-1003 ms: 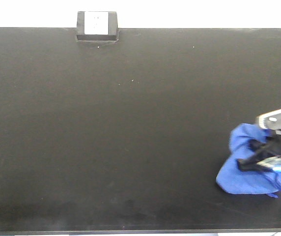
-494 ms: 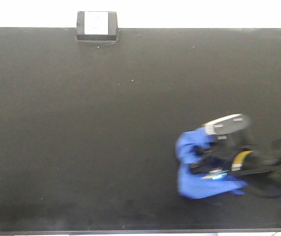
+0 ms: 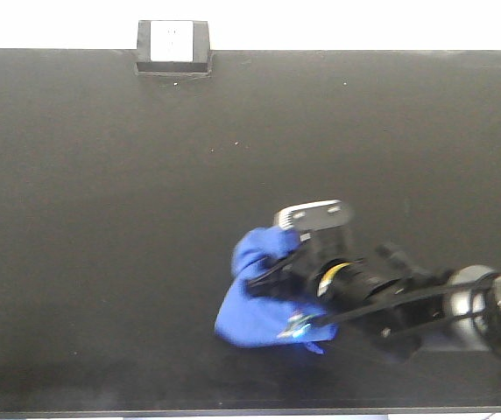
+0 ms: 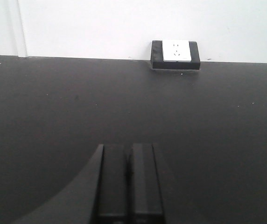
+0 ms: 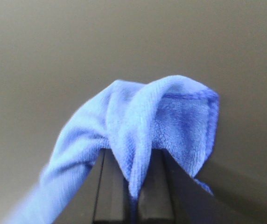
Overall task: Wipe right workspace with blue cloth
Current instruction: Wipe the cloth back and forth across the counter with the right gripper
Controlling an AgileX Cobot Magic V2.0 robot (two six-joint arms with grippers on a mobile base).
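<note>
The blue cloth (image 3: 255,306) lies bunched on the black benchtop (image 3: 233,175), low and right of centre in the front view. My right gripper (image 3: 277,280) is shut on the cloth and presses it against the bench; the arm reaches in from the right. In the right wrist view a fold of the cloth (image 5: 147,121) is pinched between the two black fingers (image 5: 112,186) and drapes over their tips. My left gripper (image 4: 129,151) is shut and empty, held low over the bare bench; it does not show in the front view.
A small black box with a white socket face (image 3: 173,45) stands at the bench's far edge against the white wall; it also shows in the left wrist view (image 4: 176,53). The bench's front edge (image 3: 233,411) runs along the bottom of the front view.
My right gripper has dragged the blue cloth leftward across the bench, from the right edge to just right of centre. More of the arm has come into view.
</note>
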